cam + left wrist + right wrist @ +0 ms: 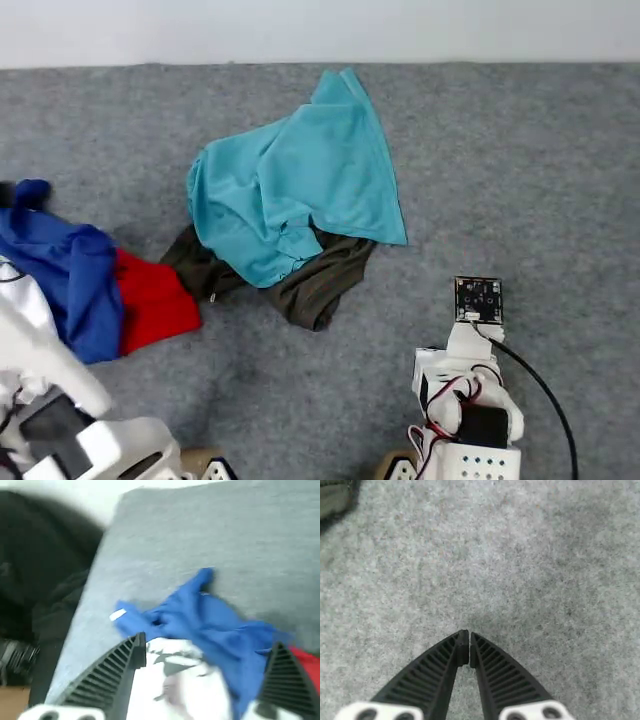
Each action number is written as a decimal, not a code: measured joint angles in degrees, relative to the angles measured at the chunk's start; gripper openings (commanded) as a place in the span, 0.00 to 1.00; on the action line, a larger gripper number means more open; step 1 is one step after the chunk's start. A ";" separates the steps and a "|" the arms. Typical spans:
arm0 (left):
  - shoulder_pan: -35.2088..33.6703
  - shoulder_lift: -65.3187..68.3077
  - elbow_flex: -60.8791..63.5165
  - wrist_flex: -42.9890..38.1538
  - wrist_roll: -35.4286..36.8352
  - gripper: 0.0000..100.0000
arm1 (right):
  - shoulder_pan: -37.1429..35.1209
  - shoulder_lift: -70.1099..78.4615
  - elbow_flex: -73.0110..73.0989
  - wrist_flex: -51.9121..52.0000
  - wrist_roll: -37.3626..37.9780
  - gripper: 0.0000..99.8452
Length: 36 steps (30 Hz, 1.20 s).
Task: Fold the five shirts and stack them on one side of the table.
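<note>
A teal shirt (295,185) lies crumpled at the table's middle, draped over a dark olive shirt (310,285). At the left edge a blue shirt (65,270) lies over a red shirt (150,300) and beside a white shirt (22,295). My left gripper (207,655) hangs open above the white shirt (185,690) and the blue shirt (210,620), with nothing between its fingers. My right gripper (469,647) is shut and empty over bare grey cloth, near the front right of the table, with a corner of the olive shirt (335,500) farther off.
The grey tabletop (520,180) has free room on its right half and along the back. The right arm (465,400) stands at the front right, the left arm (60,410) at the front left. A dark bundle (35,580) lies beyond the table's left edge.
</note>
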 measured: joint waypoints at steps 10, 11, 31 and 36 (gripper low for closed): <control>30.33 0.00 16.35 0.26 4.75 0.36 | 0.00 0.00 0.00 0.00 0.00 0.01; 33.41 0.00 18.99 -0.79 4.75 0.36 | 0.00 0.00 0.00 0.00 0.00 0.01; 50.46 27.78 28.40 -25.76 12.48 0.28 | 0.00 0.00 0.00 0.00 0.00 0.01; 50.11 33.49 22.24 -28.31 14.15 0.02 | 0.00 0.00 0.00 0.00 0.00 0.01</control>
